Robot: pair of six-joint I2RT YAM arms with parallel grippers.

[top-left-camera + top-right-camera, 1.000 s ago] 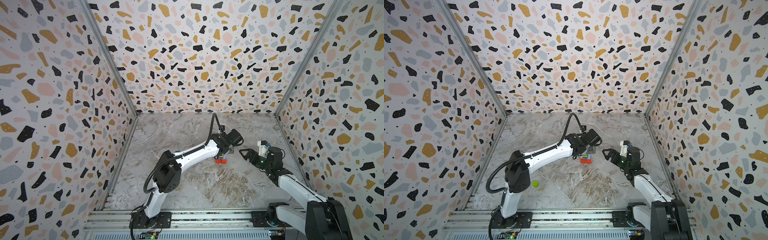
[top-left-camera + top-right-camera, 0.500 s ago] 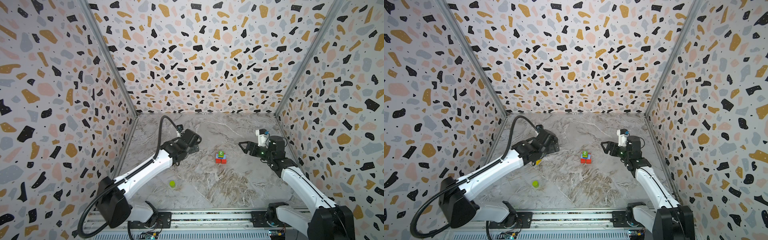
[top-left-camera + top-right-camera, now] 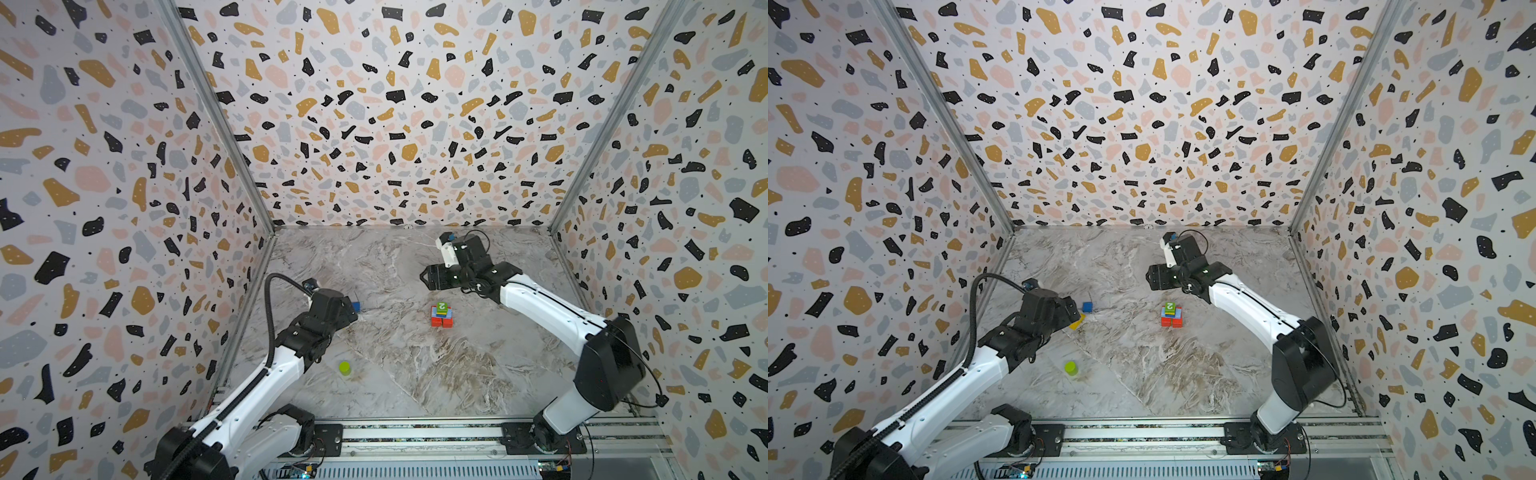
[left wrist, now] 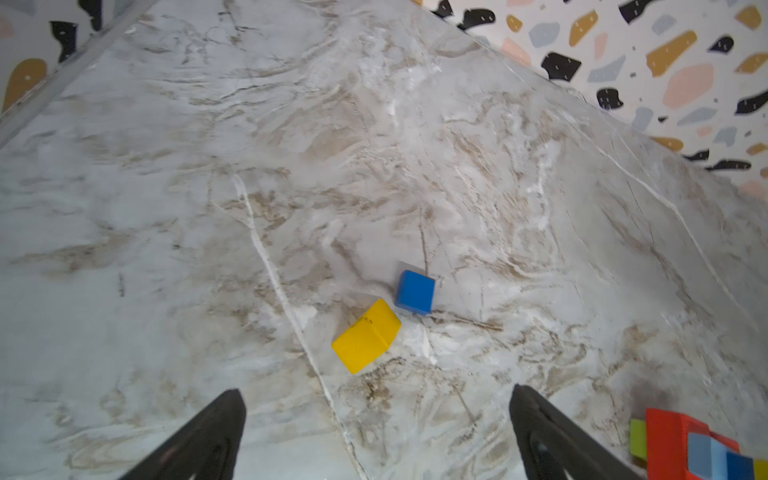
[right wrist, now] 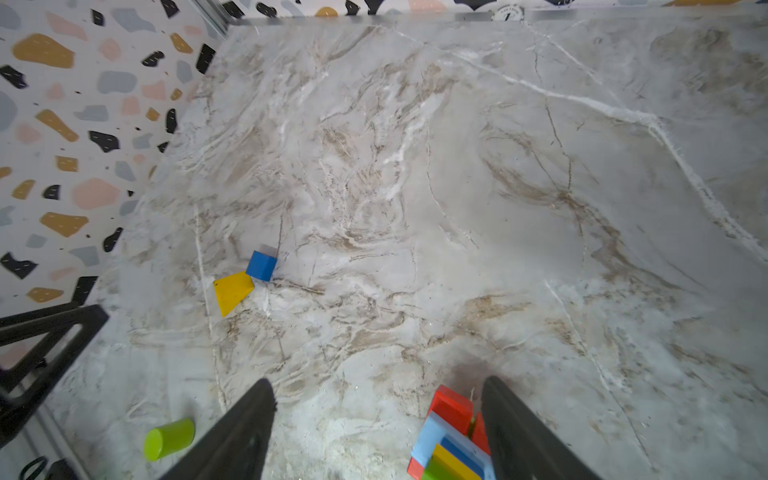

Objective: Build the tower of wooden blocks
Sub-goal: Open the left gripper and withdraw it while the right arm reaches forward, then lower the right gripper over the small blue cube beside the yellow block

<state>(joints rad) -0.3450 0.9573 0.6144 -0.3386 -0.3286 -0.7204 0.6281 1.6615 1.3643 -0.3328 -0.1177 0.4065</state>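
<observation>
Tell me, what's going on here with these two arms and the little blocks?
A two-armed robot is stacking small wooden blocks. A short tower stands in the middle, red at the bottom, green on top. Nothing is held right now: the left gripper hangs open by a loose yellow block and blue cube, and the right gripper is open near the tower. A green cylinder sits apart.

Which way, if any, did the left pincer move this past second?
Yes. The left pincer has swung left, away from the block tower, and now hangs open near the blue cube.
</observation>
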